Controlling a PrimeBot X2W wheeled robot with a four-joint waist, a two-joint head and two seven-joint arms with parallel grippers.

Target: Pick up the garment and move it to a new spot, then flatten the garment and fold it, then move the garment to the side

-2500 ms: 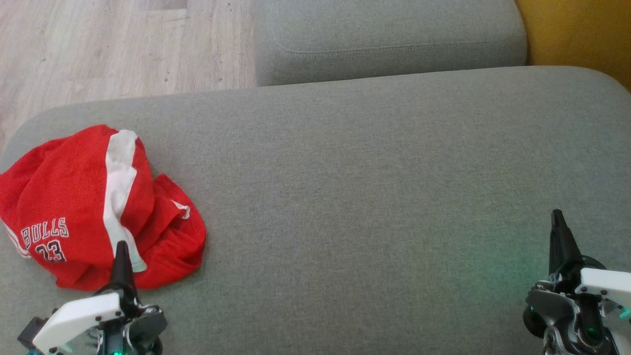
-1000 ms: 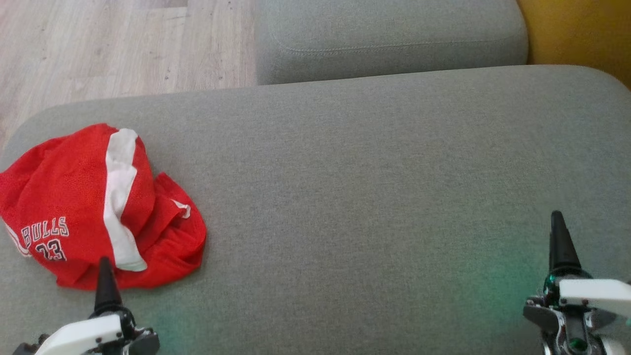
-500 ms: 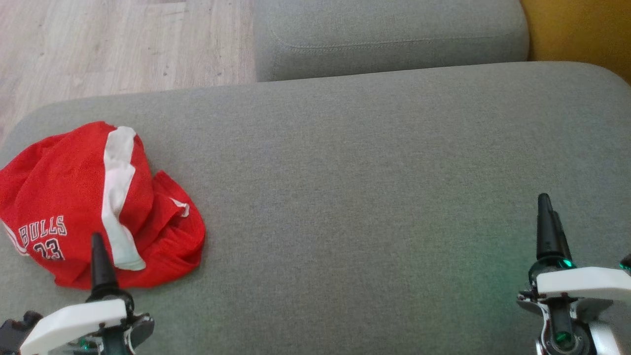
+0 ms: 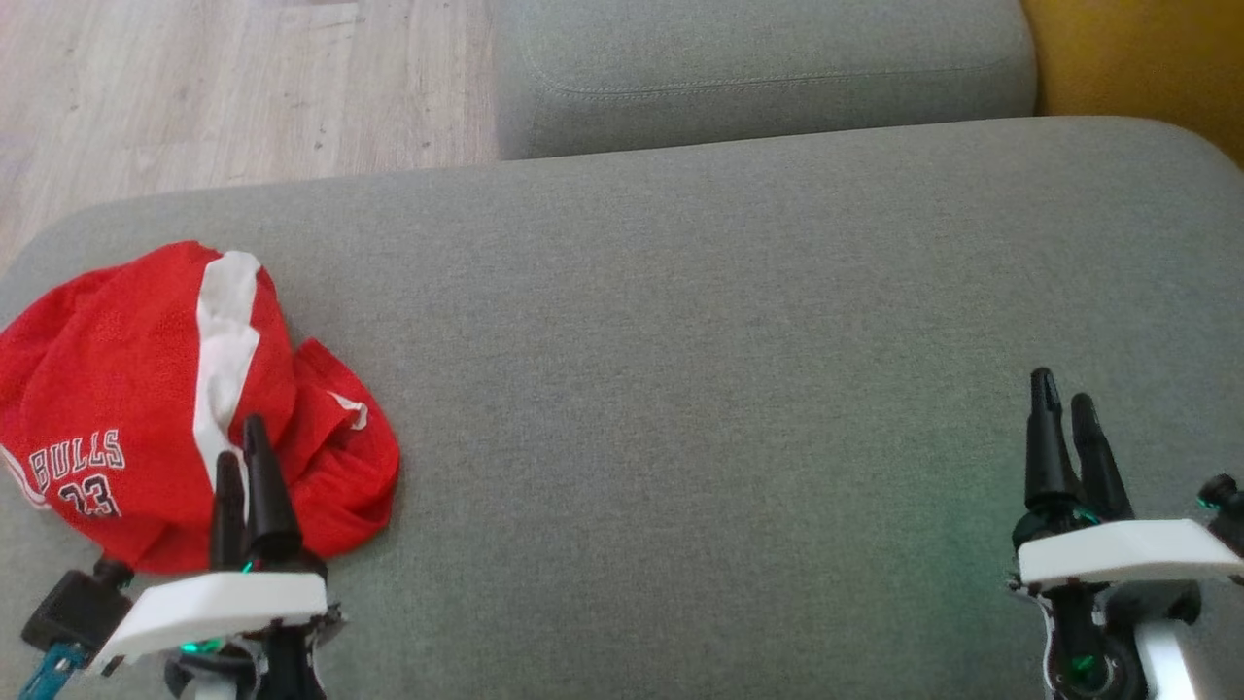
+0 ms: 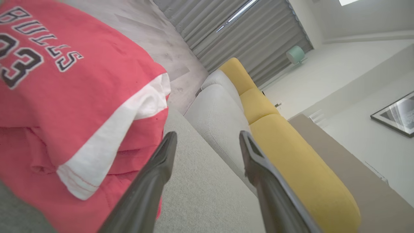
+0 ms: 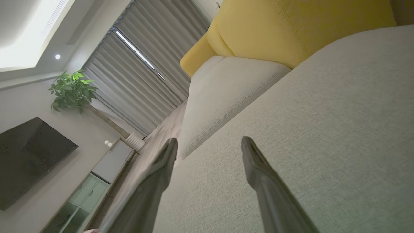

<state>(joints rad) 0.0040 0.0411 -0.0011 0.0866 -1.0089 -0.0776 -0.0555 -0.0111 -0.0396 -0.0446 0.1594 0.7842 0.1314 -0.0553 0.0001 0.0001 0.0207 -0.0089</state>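
Reads "BULLS" above "23" in dark letters edged with white, printed on the red garment. Lies crumpled in a loose heap at the left end of the big grey cushion. Looks like fine mesh knit, with a broad white stripe curving over the top of the heap and a stitched hem at the stripe's end in the left wrist view. Woven, slightly nubby upholstery on the cushion itself, rounded at the corners. Past the cushion's far edge, a second grey cushion with a sewn seam along its rim; off the cushion's far-left corner, pale wood-plank floor; off its far-right corner, a yellow backrest. At the cushion's near left, the left gripper, long dark tapered fingers spread and empty, tips over the heap's near edge; cannot tell whether touching the cloth. At the cushion's near right, well apart from the garment, the right gripper, fingers likewise parted, pinching nothing, above bare upholstery.
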